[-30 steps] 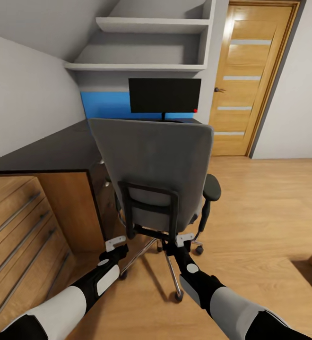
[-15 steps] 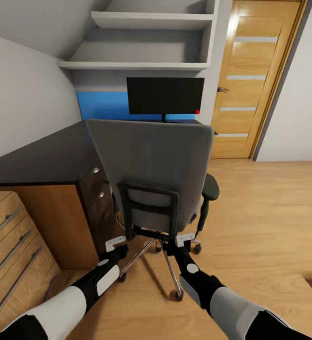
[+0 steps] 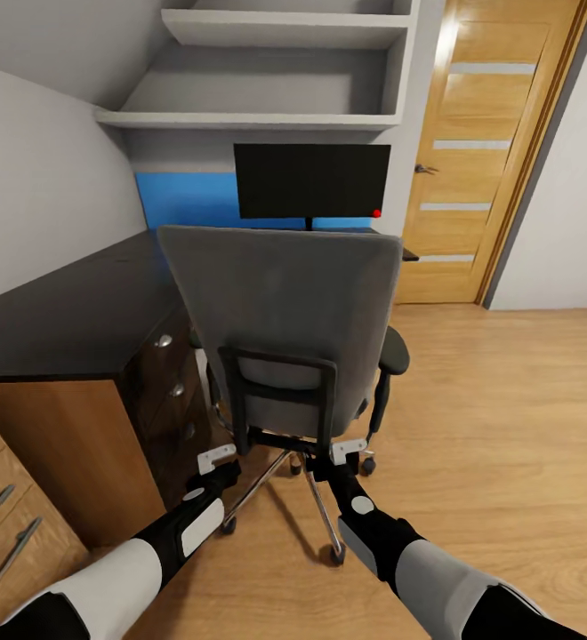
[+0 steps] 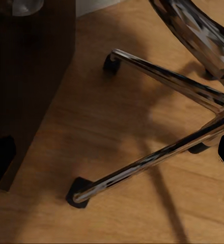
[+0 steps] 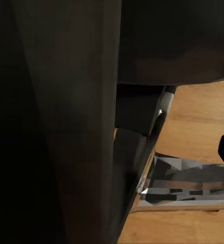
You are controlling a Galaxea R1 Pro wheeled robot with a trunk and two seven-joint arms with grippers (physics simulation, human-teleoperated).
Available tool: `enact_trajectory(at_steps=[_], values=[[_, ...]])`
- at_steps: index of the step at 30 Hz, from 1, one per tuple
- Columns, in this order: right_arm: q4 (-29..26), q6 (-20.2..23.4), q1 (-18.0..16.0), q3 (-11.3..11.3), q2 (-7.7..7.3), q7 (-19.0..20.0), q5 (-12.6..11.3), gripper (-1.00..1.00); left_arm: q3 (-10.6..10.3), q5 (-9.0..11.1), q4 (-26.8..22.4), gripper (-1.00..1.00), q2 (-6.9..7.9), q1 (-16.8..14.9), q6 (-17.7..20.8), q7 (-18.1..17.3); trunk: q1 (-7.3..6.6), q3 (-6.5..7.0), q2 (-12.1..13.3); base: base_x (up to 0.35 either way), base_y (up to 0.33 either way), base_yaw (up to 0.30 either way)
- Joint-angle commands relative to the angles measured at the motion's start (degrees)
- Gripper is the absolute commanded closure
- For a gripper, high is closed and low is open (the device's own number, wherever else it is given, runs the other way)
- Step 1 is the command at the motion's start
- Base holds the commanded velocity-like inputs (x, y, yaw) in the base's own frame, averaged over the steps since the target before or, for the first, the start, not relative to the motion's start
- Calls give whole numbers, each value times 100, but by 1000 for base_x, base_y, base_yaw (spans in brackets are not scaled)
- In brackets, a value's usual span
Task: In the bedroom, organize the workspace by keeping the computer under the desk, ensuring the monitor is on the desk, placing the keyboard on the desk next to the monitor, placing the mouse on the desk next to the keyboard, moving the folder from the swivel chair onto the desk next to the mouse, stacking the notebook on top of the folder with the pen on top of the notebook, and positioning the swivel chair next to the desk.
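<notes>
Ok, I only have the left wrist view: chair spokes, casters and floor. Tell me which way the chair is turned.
Observer: The swivel chair has its backrest toward the robot and faces the desk.
Operator: Say what stands on that desk.
Observer: The monitor stands upright at its far end, in front of a blue wall panel.
Operator: Now give me the grippers.
Observer: The left gripper and the right gripper sit low behind the chair, one on each side of its base column.
</notes>
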Motion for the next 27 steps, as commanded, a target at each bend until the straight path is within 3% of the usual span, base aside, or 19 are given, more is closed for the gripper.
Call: enact_trajectory(at_steps=[1,27], values=[[6,-23,-7,28,-3,-44,-50,-100,-50,46,-4,-100,3,-6,-34,27,2,-5,-2,321,0,0],[5,-20,-7,30,-5,-44,-51,-100,-52,44,-3,-100,3,-10,-34,32,2,-5,-2,321,-22,0]])
